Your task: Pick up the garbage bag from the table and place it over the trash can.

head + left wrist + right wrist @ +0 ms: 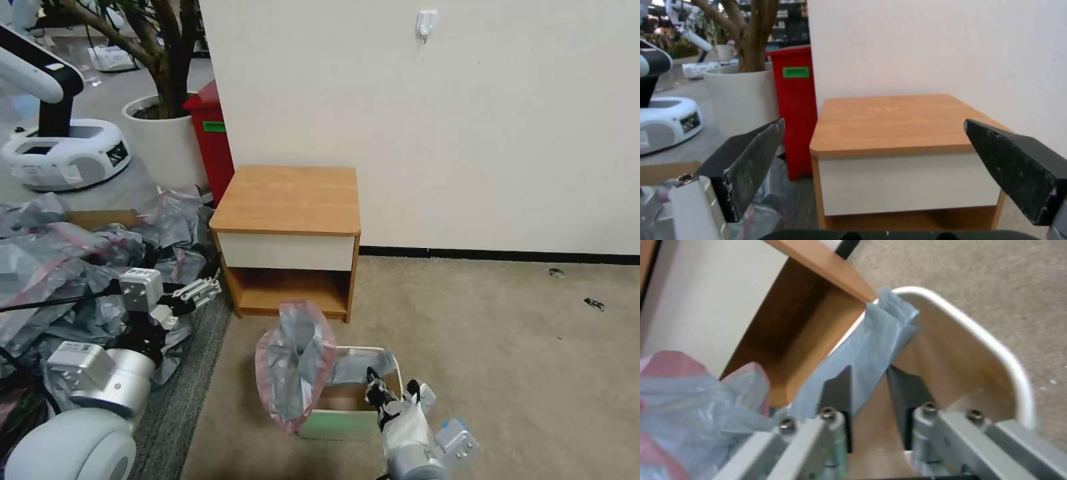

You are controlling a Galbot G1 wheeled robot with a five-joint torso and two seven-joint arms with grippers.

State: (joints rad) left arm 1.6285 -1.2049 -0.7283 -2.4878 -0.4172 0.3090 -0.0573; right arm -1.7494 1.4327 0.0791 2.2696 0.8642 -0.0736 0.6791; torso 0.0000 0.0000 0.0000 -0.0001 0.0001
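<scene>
The garbage bag (297, 363), grey with a pink-red rim, stands bunched over the left edge of the beige trash can (340, 423) on the carpet in front of the table (287, 197). A grey strip of the bag (871, 346) runs across the can's inside to its far rim (996, 343). My right gripper (375, 390) reaches down into the can, and its fingers are slightly apart and opening at that strip (869, 380). The left gripper (200, 290) hangs open to the left of the table, facing its drawer front (907, 183), with nothing between the fingers (751, 160).
A heap of grey bags (60, 260) covers the floor on the left under my left arm. A tall red bin (212, 133) and a white planter (163, 143) stand behind the table's left side. Open carpet (500, 347) lies to the right.
</scene>
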